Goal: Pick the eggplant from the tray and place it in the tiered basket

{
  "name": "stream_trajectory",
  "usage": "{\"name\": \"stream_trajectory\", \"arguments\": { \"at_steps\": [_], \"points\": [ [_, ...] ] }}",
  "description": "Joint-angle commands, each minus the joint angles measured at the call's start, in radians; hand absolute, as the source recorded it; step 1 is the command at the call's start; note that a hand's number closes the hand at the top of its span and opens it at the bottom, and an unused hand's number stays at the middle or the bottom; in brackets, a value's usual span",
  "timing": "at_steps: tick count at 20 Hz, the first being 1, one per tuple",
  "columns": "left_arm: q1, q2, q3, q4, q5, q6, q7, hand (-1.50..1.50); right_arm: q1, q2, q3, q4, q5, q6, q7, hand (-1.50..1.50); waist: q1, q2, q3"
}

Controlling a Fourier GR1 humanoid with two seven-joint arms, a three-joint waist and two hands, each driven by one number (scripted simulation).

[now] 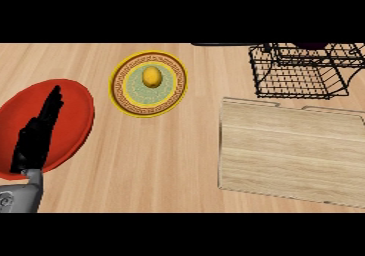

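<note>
The left hand [36,135] rests over a red plate [74,107], fingers straight, holding nothing. No eggplant shows on the wooden tray [288,150]; the wire basket [303,70] stands behind it.

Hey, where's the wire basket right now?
In the head view the black wire basket sits at the counter's top right, just beyond the wooden tray and right of the patterned plate.

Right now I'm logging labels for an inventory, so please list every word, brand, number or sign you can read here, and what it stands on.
None: no readable text shows anywhere.
The round yellow-rimmed patterned plate carries only an ornamental border, no letters.
The light wooden tray, black wire tiered basket and round red plate are unmarked.
</note>
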Motion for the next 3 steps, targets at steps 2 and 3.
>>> {"name": "stream_trajectory", "arguments": {
  "at_steps": [2,3],
  "points": [
    [0.01,0.011,0.01,0.005,0.011,-0.037,0.001,0.0,0.172,-0.069,-0.122,-0.008,-0.123,0.087,-0.13,-1.5,0.009,0.005,0.001],
    [0.034,-0.009,0.006,-0.051,-0.002,0.002,0.019,0.0,0.216,-0.092,-0.155,-0.064,-0.163,0.147,-0.118,-1.5,0.001,0.0,0.001]
  ]
}}
